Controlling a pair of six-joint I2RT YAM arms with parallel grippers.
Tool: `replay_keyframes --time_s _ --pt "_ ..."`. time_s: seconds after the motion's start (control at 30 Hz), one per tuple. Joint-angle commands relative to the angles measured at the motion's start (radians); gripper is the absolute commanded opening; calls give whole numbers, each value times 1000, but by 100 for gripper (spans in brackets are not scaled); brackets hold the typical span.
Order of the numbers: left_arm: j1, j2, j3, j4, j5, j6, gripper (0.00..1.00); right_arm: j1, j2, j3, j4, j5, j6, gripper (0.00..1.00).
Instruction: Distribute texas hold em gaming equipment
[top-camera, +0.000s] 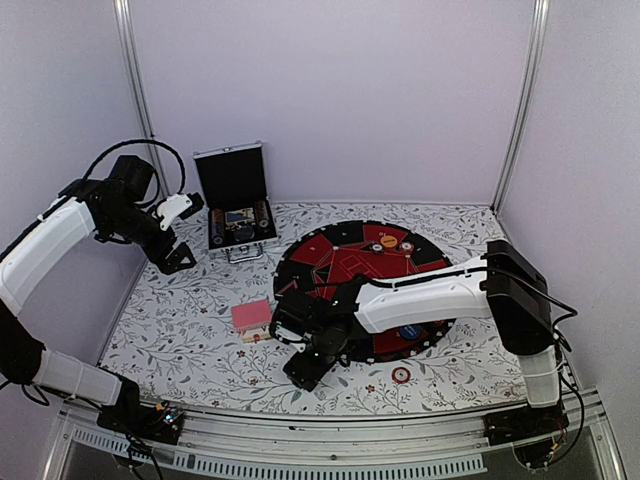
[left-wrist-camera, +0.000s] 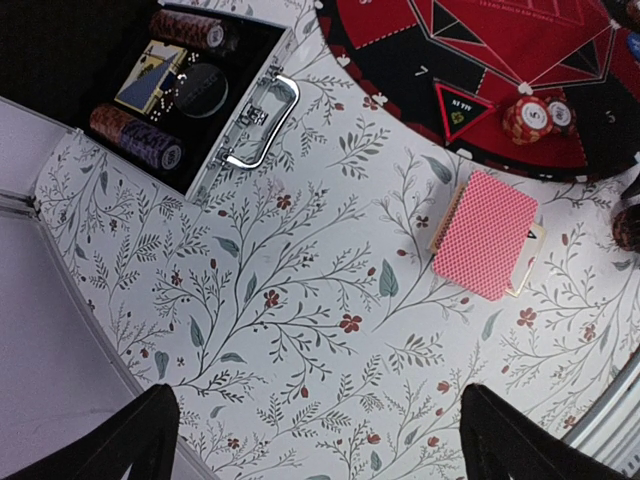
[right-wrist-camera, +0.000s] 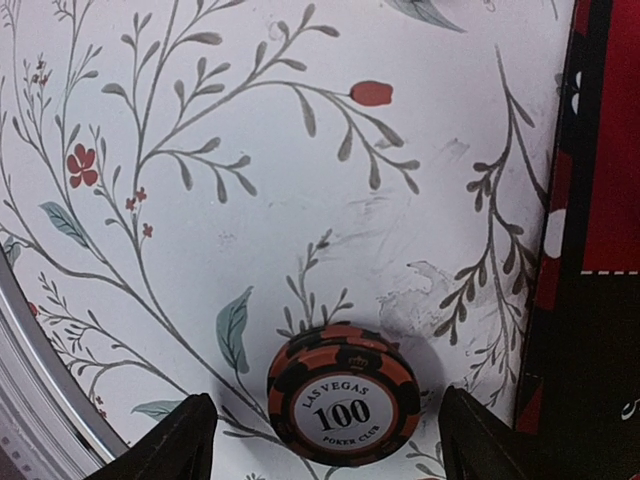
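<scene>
A small stack of orange and black poker chips (right-wrist-camera: 343, 405) marked 100 lies on the floral cloth. My right gripper (right-wrist-camera: 325, 452) is open, with a finger on each side of the stack and a gap to both. In the top view that gripper (top-camera: 305, 367) is low over the cloth by the near left rim of the round mat (top-camera: 300, 252). The pink-backed cards (left-wrist-camera: 487, 232) rest on their small box to its left (top-camera: 252, 317). My left gripper (left-wrist-camera: 320, 445) is open and empty, held high near the case (top-camera: 235, 205).
The open silver-edged black case (left-wrist-camera: 262, 118) holds rows of chips and a deck. Chips (left-wrist-camera: 530, 118) and an orange button (top-camera: 388, 240) lie on the red and black mat; a blue button (top-camera: 408, 332) sits near its front. One chip (top-camera: 401, 375) lies on the cloth.
</scene>
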Motion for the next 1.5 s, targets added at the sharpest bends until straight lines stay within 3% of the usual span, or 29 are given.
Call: replay_keyframes --time_s 0.0,0.9,1.47 --pt "-14 -8 23 -11 5 -2 100 -1 38 16 9 19 -8 79" --pt "-14 -7 19 -9 6 2 100 -1 39 81 -18 87 -31 54" --pt "-13 -4 31 -11 6 3 100 -1 47 35 -2 64 -41 51"
